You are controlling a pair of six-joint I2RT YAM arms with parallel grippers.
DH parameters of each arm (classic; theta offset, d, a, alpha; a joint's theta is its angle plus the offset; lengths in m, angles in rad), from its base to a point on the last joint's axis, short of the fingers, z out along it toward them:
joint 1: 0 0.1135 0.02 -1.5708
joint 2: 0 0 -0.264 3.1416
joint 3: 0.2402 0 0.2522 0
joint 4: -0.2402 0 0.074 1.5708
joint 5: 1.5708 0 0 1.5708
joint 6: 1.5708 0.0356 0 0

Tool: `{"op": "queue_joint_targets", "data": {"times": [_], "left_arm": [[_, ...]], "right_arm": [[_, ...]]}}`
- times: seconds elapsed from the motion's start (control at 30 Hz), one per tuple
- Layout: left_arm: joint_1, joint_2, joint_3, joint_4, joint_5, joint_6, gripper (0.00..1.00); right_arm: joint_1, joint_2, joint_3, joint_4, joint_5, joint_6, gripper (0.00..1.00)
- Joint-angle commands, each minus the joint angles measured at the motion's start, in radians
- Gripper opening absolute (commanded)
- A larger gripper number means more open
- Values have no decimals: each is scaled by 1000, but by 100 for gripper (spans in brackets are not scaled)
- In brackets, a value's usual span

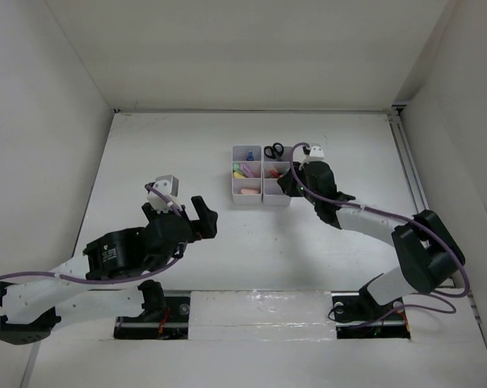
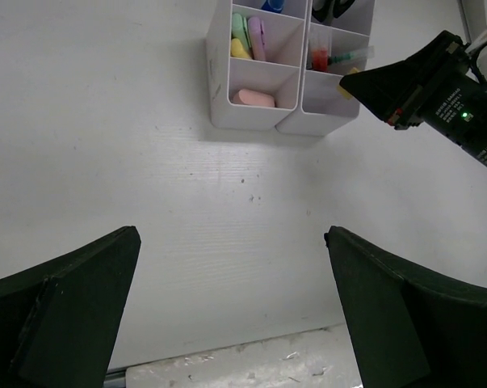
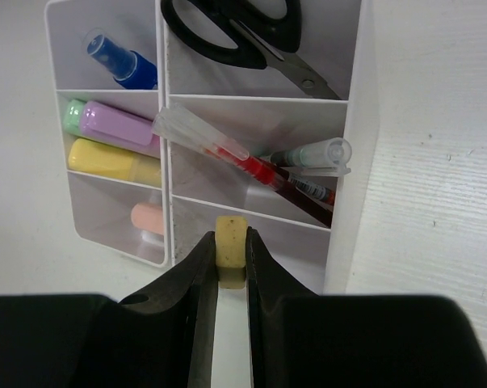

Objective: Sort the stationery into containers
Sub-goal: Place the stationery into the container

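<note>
Two arms flank one white organiser (image 1: 248,200) of six compartments, standing toward the far side of the table (image 1: 186,162). We see the right gripper (image 3: 230,252) clamped on a single tan eraser (image 3: 229,230), holding it just above the organiser's near right compartment. The left gripper (image 2: 233,242) hangs well apart to the near left, its jaws spread wide with nothing between them.

Five compartments hold things:
- Far right: one pair of scissors (image 3: 235,28).
- Far left: one blue-capped tube (image 3: 122,63).
- Middle left: three items, a green marker (image 3: 72,115), a pink marker (image 3: 118,125) and a yellow tube (image 3: 114,159).
- Middle right: at least two leaning pens, a red pen (image 3: 255,167) and a pale green pen (image 3: 308,153).
- Near left: one pink eraser (image 3: 149,218).
</note>
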Motion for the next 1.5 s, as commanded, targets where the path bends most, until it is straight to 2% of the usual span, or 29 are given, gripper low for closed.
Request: {"op": "queue_joint_targets", "data": {"times": [0.0, 0.13, 0.37, 0.6, 0.77, 0.83, 1.07, 1.2, 1.27, 1.3, 1.37, 1.4, 1.47], "left_arm": [[-1, -3, -4, 34, 16, 55, 100], [-1, -3, -13, 43, 16, 55, 100], [-1, -13, -13, 43, 16, 55, 100], [-1, -35, -13, 43, 16, 55, 100], [-1, -35, -13, 43, 16, 55, 100], [-1, -35, -13, 43, 16, 64, 100], [-1, -44, -13, 52, 25, 64, 100], [-1, -53, -13, 52, 25, 64, 100], [-1, -53, -13, 52, 14, 55, 100], [-1, -53, -13, 37, -1, 40, 100], [-1, -53, -4, 3, -23, 12, 100], [-1, -41, -4, -10, -45, -18, 100], [-1, -29, 19, -59, -72, -55, 100]], "right_arm": [[-10, 4, 1, 56, 7, -13, 0], [-19, 13, 1, 56, 7, -13, 1], [-19, 32, 1, 56, -2, -3, 11], [-19, 32, 1, 56, -24, -3, 29], [-19, 9, 1, 56, -24, 6, 48], [-19, 9, 1, 56, -24, 6, 52], [-19, -10, 1, 56, -36, 6, 53], [-10, -74, -8, 56, -59, 6, 53], [4, -127, -8, 23, -59, 6, 58], [19, -146, -8, 7, -47, 6, 60], [47, -207, 10, -36, -21, -6, 73], [58, -227, 22, -109, -4, -6, 78], [101, -266, 75, -210, 83, -19, 100]]}}
